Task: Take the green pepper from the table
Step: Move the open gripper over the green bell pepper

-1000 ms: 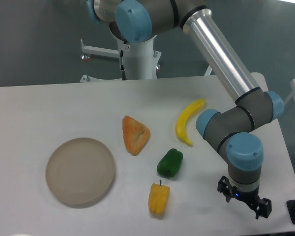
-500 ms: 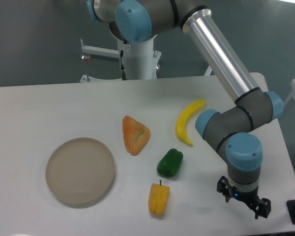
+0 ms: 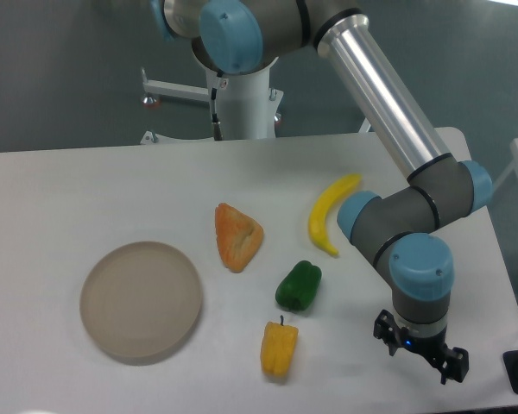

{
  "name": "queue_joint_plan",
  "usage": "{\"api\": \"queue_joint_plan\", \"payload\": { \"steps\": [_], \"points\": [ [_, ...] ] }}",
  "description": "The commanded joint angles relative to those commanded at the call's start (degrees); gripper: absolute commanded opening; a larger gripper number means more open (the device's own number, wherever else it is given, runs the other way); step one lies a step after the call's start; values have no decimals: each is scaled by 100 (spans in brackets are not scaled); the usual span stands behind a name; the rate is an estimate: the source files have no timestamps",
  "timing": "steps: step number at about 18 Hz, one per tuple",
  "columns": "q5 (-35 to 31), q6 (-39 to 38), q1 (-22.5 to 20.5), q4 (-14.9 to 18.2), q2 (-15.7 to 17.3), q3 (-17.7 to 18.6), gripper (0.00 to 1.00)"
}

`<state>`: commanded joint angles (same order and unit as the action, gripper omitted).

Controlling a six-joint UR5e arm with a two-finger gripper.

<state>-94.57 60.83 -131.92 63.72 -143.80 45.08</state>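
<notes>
The green pepper (image 3: 299, 285) lies on the white table (image 3: 86, 190), a little right of centre, glossy and dark green. My gripper (image 3: 418, 352) hangs over the table's front right part, well to the right of the pepper and lower in the frame. Its two dark fingers (image 3: 452, 367) stand apart with nothing between them, so it is open. Nothing touches the pepper.
A yellow pepper (image 3: 279, 348) with a stem lies just in front of the green one. An orange wedge-shaped item (image 3: 236, 235) sits to its upper left, a banana (image 3: 328, 213) to its upper right. A round beige plate (image 3: 141, 299) rests at the left.
The gripper and forearm have shifted slightly left, toward the peppers. The objects on the table have not moved.
</notes>
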Motion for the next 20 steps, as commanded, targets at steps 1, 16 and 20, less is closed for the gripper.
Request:
{"api": "queue_joint_plan", "payload": {
  "steps": [1,16,20],
  "points": [
    [61,-97,0,0,97,97,100],
    [1563,-1195,-475,132,1723,2408,100],
    [1899,-1302,-422,79,1987,2979,100]
  ]
}}
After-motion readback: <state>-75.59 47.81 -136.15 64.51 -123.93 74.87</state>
